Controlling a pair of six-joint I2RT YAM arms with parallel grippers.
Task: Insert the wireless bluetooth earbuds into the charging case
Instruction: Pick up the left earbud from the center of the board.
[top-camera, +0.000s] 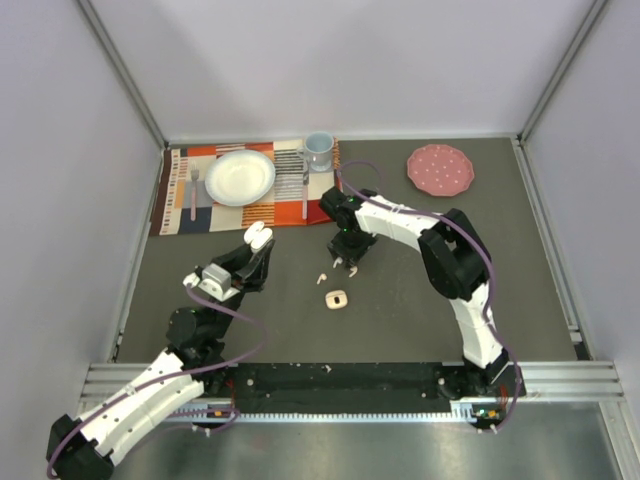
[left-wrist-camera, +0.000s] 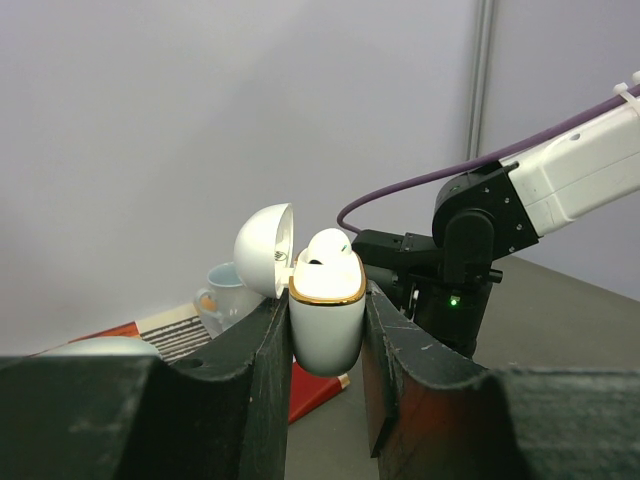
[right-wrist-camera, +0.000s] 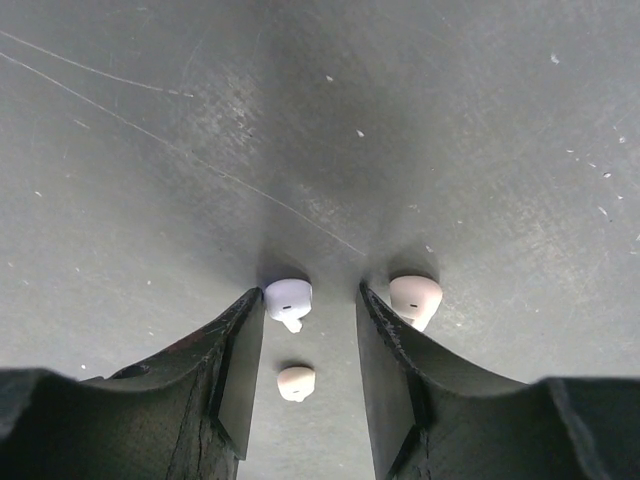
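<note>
top external view puts the left gripper (top-camera: 258, 243) at the left, clenched on the upright charging case (left-wrist-camera: 326, 325), its lid (left-wrist-camera: 264, 250) open and one earbud (left-wrist-camera: 330, 247) seated inside. right of the case and well apart from it, a white earbud (right-wrist-camera: 288, 297) and a pinkish earbud (right-wrist-camera: 414, 295) lie on the table (top-camera: 420, 300). above them, also right of the case, the right gripper (top-camera: 347, 263) hangs with jaws apart, gripping nothing. the risk is that the white earbud sits at one finger's tip, not centred, so closing may flick it away or pinch it crookedly.
</note>
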